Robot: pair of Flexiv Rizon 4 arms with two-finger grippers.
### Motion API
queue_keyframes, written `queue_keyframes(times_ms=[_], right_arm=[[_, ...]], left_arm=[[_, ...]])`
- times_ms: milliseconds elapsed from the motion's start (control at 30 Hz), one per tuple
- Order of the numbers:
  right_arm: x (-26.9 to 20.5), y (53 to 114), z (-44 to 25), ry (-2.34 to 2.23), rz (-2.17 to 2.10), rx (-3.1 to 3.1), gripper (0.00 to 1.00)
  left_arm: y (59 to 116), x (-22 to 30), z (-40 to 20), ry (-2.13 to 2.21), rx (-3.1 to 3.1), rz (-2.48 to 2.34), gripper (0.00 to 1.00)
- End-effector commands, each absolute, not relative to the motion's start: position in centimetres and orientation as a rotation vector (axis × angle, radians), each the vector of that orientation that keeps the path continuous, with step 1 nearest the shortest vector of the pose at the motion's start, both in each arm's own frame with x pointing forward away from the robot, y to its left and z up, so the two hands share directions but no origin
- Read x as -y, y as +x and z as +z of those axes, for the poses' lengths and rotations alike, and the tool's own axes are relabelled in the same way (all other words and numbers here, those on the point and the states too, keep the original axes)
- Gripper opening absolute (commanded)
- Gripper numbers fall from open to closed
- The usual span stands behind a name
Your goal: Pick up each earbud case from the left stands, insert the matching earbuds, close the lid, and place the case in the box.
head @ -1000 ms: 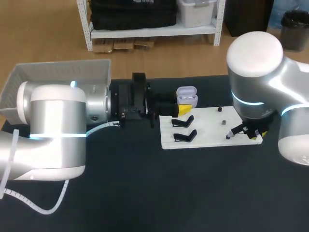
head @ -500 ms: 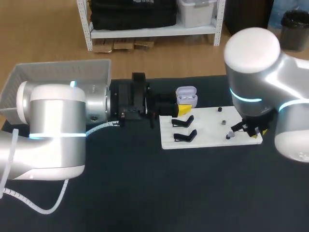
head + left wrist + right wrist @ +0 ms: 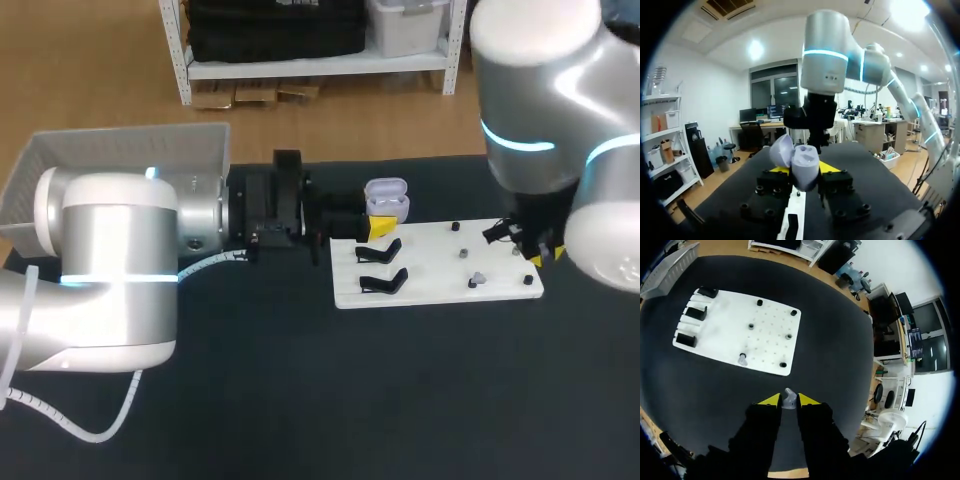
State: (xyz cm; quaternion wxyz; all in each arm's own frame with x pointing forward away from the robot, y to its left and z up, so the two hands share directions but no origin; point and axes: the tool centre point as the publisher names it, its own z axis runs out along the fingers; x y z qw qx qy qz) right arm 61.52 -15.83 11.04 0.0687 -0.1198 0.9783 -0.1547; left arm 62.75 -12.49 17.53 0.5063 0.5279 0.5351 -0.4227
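In the head view, the left gripper (image 3: 372, 220) is clamping the case (image 3: 386, 203) from two sides. The case's lid is standing open, and it is hanging just past the far left corner of the board (image 3: 430, 290). Two black stands (image 3: 380, 251) are sitting on the board's left end. A second earbud (image 3: 478, 278) is lying on the board near its right end. The right gripper (image 3: 530, 248) is hanging over that right end; its grip cannot be told from here. The box (image 3: 120, 150) is sitting at the table's far left corner, behind the left arm.

In the left wrist view, the gripper (image 3: 801, 172) is pressing both yellow tips against the case (image 3: 805, 162). The lid is tilting open, and the right arm (image 3: 822, 65) is rising just ahead.

In the right wrist view, the gripper (image 3: 788, 401) is closing narrowly on an earbud (image 3: 788, 397), with both tips touching it. The board (image 3: 720, 327) is lying ahead, carrying the stands (image 3: 696, 313) and the second earbud (image 3: 742, 359).
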Motion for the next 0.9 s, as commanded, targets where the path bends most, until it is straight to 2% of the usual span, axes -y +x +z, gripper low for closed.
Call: queue_keyframes(times_ms=[33, 433, 667, 900], right_arm=[[14.5, 60.3, 14.3, -0.392, -0.491, -2.948, 0.0], [14.5, 60.3, 14.3, -0.392, -0.491, -2.948, 0.0], [9.1, 59.5, 17.6, -0.004, -0.552, -2.949, 0.0], [6.8, 57.7, 20.2, 0.345, -0.499, -3.015, 0.0]], left_arm=[[62.6, 12.6, 17.3, 1.261, -1.285, -1.012, 0.0], [62.6, 12.6, 17.3, 1.261, -1.285, -1.012, 0.0], [62.6, 12.6, 17.3, 1.261, -1.285, -1.012, 0.0], [62.6, 12.6, 17.3, 1.261, -1.285, -1.012, 0.0]])
